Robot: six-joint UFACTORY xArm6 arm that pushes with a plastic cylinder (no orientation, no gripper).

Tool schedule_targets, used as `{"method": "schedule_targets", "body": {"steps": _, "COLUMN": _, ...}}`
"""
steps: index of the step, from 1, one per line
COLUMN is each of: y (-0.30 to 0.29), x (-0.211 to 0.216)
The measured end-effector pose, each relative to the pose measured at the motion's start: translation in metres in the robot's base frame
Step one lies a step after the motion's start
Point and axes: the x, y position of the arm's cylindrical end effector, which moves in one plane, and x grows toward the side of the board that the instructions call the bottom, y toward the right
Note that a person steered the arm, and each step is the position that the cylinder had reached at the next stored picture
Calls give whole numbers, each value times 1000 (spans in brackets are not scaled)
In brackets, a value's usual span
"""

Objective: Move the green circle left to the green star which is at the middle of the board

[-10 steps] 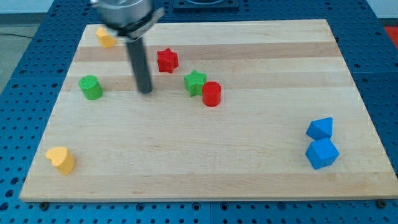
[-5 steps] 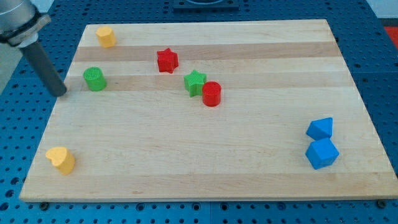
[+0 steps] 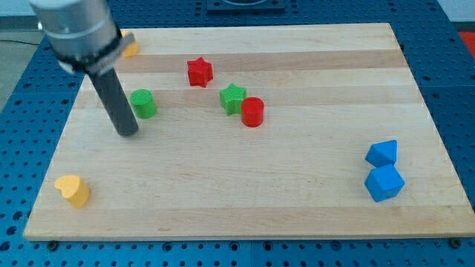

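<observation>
The green circle (image 3: 142, 103) is a short green cylinder on the wooden board, left of centre. The green star (image 3: 233, 98) lies near the middle of the board, well to the circle's right. A red cylinder (image 3: 252, 112) touches the star on its lower right. My tip (image 3: 128, 132) rests on the board just to the lower left of the green circle, very close to it; whether it touches cannot be told.
A red star (image 3: 199, 72) lies above and left of the green star. A yellow block (image 3: 130, 49) at the top left is partly hidden by my arm. A yellow heart (image 3: 73, 190) lies at the bottom left. Two blue blocks (image 3: 382, 153) (image 3: 384, 182) sit at the right.
My tip swung from left of the board's middle out to the left edge, then back in to the right. The green circle has slid to the right, towards the green star.
</observation>
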Motion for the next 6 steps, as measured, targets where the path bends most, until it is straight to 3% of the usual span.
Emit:
{"method": "schedule_targets", "body": {"steps": 1, "y": -18, "x": -17}}
{"method": "schedule_targets", "body": {"steps": 2, "y": -46, "x": -71}}
{"method": "schedule_targets", "body": {"steps": 4, "y": 63, "x": -41}}
{"method": "schedule_targets", "body": {"steps": 6, "y": 51, "x": -70}}
